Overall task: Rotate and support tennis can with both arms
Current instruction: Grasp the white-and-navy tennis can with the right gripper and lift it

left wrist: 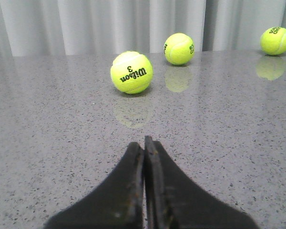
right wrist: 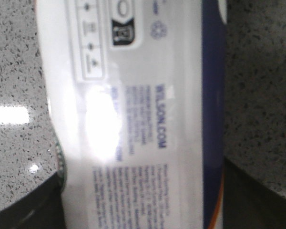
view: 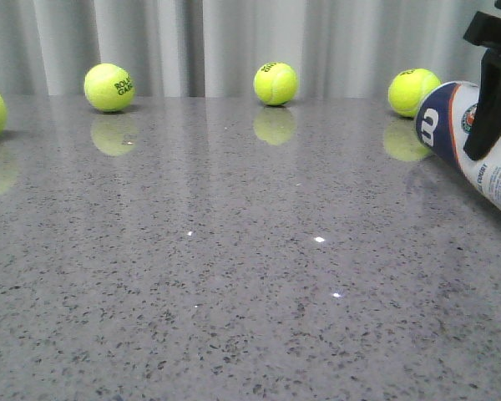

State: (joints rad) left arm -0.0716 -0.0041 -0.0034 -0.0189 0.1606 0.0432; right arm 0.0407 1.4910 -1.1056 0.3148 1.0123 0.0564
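The tennis can (view: 452, 119) is at the far right of the front view. It is white with a navy end that bears a white W, and it is tilted with the navy end pointing left. My right gripper (view: 487, 125) is shut on the can's body, one black finger crossing its front. In the right wrist view the can (right wrist: 133, 95) fills the gap between the fingers (right wrist: 19, 210), label text facing the camera. My left gripper (left wrist: 144, 143) is shut and empty, low over the table, and is out of the front view.
Several yellow-green tennis balls lie along the back of the grey speckled table (view: 234, 251): one ball (view: 108, 87), another (view: 275, 83), one (view: 413, 92) just behind the can. A Wilson ball (left wrist: 131, 72) lies ahead of the left gripper. Grey curtains hang behind.
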